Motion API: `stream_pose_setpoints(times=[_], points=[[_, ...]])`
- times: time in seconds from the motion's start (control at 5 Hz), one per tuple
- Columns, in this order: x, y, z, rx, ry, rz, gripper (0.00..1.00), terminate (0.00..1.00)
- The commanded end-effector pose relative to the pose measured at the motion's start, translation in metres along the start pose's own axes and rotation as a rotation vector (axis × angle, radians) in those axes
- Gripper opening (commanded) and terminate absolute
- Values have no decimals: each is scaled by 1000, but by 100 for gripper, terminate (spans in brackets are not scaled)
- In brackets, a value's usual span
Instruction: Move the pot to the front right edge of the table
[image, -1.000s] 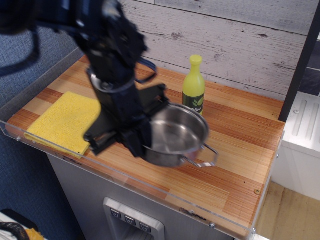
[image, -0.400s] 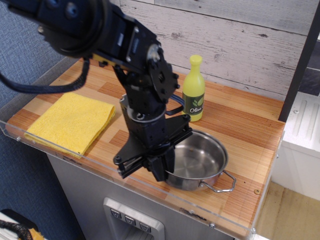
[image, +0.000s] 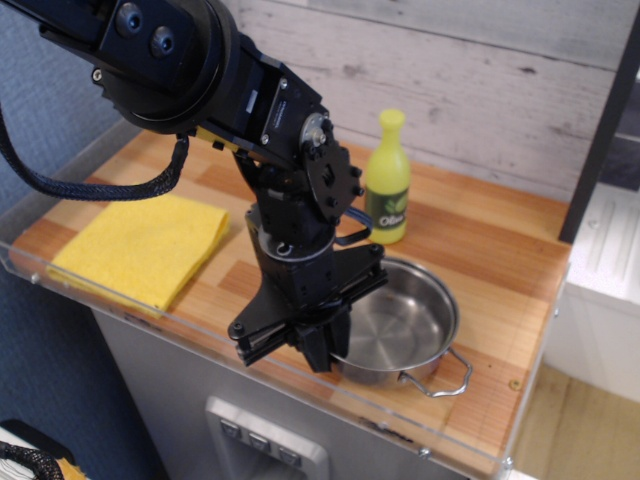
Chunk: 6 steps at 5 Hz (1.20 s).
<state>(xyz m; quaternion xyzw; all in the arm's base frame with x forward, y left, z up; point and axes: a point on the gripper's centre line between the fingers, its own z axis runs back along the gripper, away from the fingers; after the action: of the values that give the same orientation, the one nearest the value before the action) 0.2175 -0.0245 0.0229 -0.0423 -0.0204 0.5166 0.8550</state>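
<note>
The shallow round stainless-steel pot (image: 400, 328) sits on the rectangular striped wooden table (image: 500, 270) near its front edge, towards the right end, just behind the clear acrylic rim (image: 100, 300). One thin wire loop handle (image: 445, 375) points to the front right (the opposite handle is hidden by the arm). The pot interior is bare metal.

The black robot gripper (image: 318, 345) points downward at the pot's left rim. Its fingers are closed on that rim: one finger lies against the outer wall, the other is set just inside the pot.

A yellow-green plastic bottle with a dark label (image: 387, 180) stands upright behind the pot, near it but not touching. A folded yellow cloth (image: 145, 245) lies flat at the left end of the table, well apart from the pot. A black cable (image: 60, 180) hangs from the arm above the cloth.
</note>
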Motion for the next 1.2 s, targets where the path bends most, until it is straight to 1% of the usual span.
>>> stream_pose_setpoints(times=[0.0,0.2,0.4,0.6,0.8,1.0], points=[[1,3,11,15,-12,-71,100,0],[3,2,21,23,-37,-126,100,0],[10,1,45,-10,-56,-134,100,0],[24,5,64,-15,-87,-150,100,0],[51,8,75,5,-93,-215,100,0],[85,7,78,54,-135,-372,100,0]])
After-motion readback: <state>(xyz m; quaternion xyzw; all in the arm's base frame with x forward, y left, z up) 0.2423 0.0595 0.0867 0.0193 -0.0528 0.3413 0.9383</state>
